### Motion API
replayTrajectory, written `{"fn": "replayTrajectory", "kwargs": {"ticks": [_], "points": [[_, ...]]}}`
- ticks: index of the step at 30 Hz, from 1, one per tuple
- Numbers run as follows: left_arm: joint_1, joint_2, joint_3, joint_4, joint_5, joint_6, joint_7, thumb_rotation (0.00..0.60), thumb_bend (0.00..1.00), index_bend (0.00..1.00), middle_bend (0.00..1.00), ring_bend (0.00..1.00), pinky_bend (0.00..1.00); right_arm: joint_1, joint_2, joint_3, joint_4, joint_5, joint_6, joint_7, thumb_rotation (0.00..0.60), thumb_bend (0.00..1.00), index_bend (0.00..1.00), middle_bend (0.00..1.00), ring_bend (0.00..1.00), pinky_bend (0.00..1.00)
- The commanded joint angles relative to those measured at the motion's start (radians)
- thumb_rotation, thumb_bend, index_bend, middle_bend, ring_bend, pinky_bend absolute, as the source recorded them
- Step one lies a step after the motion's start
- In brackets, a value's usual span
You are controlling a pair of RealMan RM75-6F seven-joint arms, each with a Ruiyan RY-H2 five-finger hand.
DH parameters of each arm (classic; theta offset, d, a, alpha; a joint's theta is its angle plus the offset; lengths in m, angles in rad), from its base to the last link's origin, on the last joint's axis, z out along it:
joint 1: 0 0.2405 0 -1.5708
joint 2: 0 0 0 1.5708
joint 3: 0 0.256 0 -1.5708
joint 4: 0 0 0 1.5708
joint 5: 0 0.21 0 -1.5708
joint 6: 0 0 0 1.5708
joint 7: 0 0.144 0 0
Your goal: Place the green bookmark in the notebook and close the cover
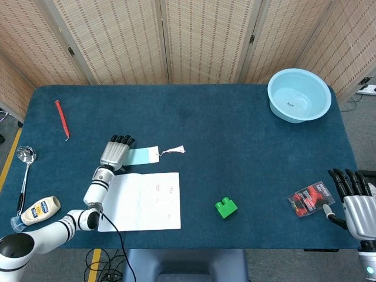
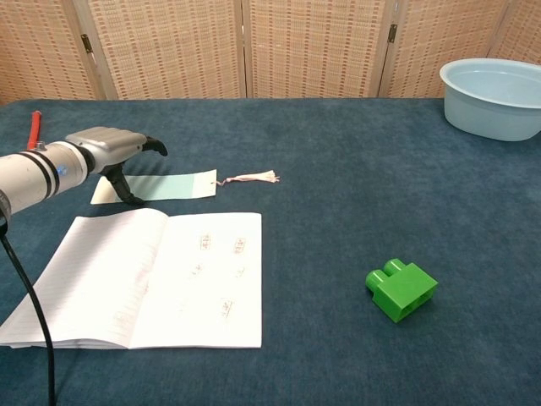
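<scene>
The pale green bookmark (image 1: 144, 155) (image 2: 169, 186) lies flat on the blue table just beyond the open notebook (image 1: 144, 200) (image 2: 156, 275), its pink tassel (image 2: 250, 178) trailing right. My left hand (image 1: 115, 153) (image 2: 106, 149) hovers over the bookmark's left end. Its fingers reach forward above the strip, and its thumb points down and touches the strip. The notebook lies open with white lined pages up. My right hand (image 1: 355, 197) is raised over the table's near right corner, fingers spread, holding nothing; the chest view does not show it.
A green toy block (image 1: 225, 208) (image 2: 401, 289) sits right of the notebook. A light blue basin (image 1: 299, 94) (image 2: 494, 85) stands far right. A red-black packet (image 1: 308, 200) lies by my right hand. A red pen (image 1: 61, 119), a spoon (image 1: 23, 170) and a small bottle (image 1: 36, 212) lie along the left edge.
</scene>
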Motion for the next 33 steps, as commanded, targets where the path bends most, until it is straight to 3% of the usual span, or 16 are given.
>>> {"fn": "replayTrajectory", "kwargs": {"ticks": [1,6,17,24,33], "points": [[0.001,-0.008,-0.006,0.023,-0.01,0.0,0.009,0.6,0.21,0.16,0.12,0.14,0.14,0.0,0.0,0.0,0.0,0.0,0.0,0.0,0.6,0.23,0.11,0.1,0.0,0.05],[-0.001,-0.006,-0.016,0.04,-0.022,-0.008,0.028,0.6,0.21,0.17,0.11,0.14,0.14,-0.003,0.0,0.0,-0.002,-0.004,0.006,-0.001,0.6,0.23,0.11,0.1,0.0,0.05],[-0.028,0.12,-0.019,-0.153,-0.13,-0.091,0.095,0.6,0.22,0.2,0.08,0.12,0.14,-0.008,0.003,-0.003,0.0,-0.01,0.015,0.006,0.6,0.23,0.11,0.1,0.0,0.05],[-0.061,0.109,-0.002,-0.149,-0.222,-0.092,0.149,0.6,0.27,0.21,0.07,0.08,0.14,-0.013,0.007,-0.004,-0.002,-0.007,0.018,0.005,0.6,0.23,0.11,0.1,0.0,0.05],[-0.091,0.091,0.009,-0.117,-0.295,-0.103,0.165,0.6,0.28,0.24,0.06,0.07,0.14,-0.008,0.009,-0.001,-0.008,-0.004,0.008,-0.003,0.6,0.23,0.11,0.1,0.0,0.05]]}}
